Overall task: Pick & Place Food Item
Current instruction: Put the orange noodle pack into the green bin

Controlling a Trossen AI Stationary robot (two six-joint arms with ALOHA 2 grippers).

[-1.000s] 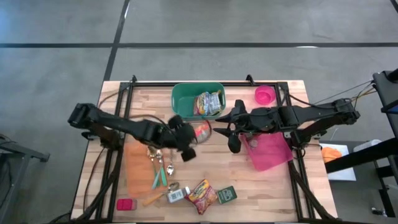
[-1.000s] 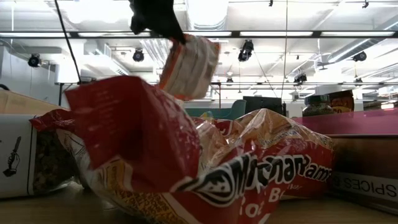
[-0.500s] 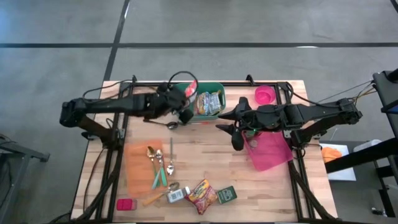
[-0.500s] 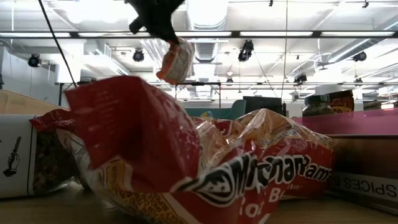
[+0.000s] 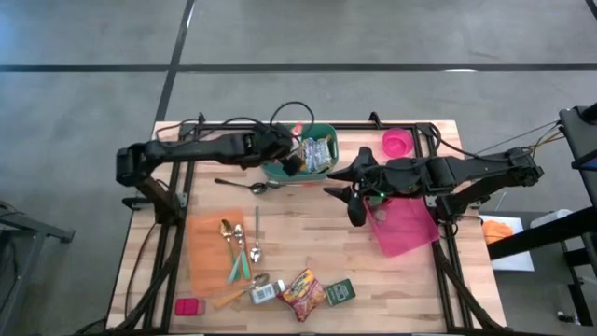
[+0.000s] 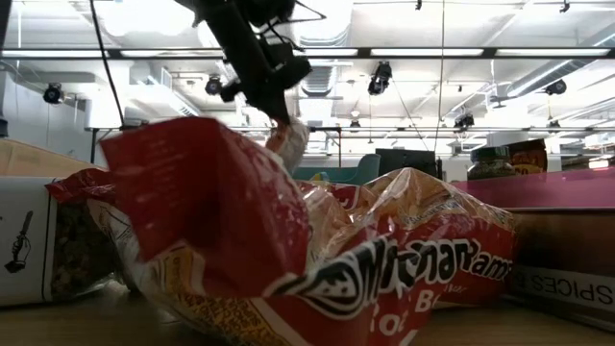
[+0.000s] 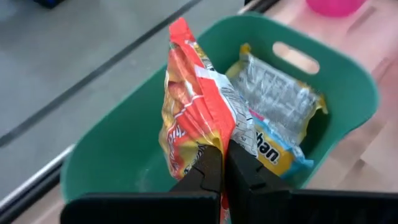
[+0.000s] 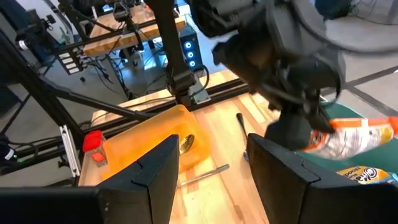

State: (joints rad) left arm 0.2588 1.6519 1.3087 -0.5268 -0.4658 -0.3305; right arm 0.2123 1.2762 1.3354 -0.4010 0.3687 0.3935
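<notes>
My left gripper (image 5: pixel 290 161) is shut on an orange-red snack packet (image 7: pixel 189 118) and holds it over the green bin (image 5: pixel 275 140) at the table's far middle. A yellow-and-silver packet (image 7: pixel 277 102) lies on the bin's floor. In the low view the held packet (image 6: pixel 289 144) hangs below the gripper (image 6: pixel 272 88), behind a red noodle packet (image 6: pixel 288 259) that lies close to the camera. My right gripper (image 5: pixel 355 207) hovers open to the right of the bin with nothing between its fingers (image 8: pixel 152 168). My left gripper pinches one end of the orange-red packet (image 7: pixel 214 144) between its two shut fingers (image 7: pixel 208 171). The fingers slant downward, coming from the table's left. The packet hangs from them, lifted clear above the bin's inside.
A pink bowl (image 5: pixel 396 142) stands far right and a pink board (image 5: pixel 406 231) lies under my right arm. An orange mat (image 5: pixel 207 250) with spoons, a loose spoon (image 5: pixel 244 185), a small bottle (image 5: pixel 264 292), a red noodle packet (image 5: pixel 303 289) and a green box (image 5: pixel 340 292) lie nearer.
My left gripper has carried the orange-red packet from above the table's middle toward the far edge, then a little to the right, and now stands over the green bin. The packet has stayed in the shut fingers and hangs lower than before. My right arm has kept still.
</notes>
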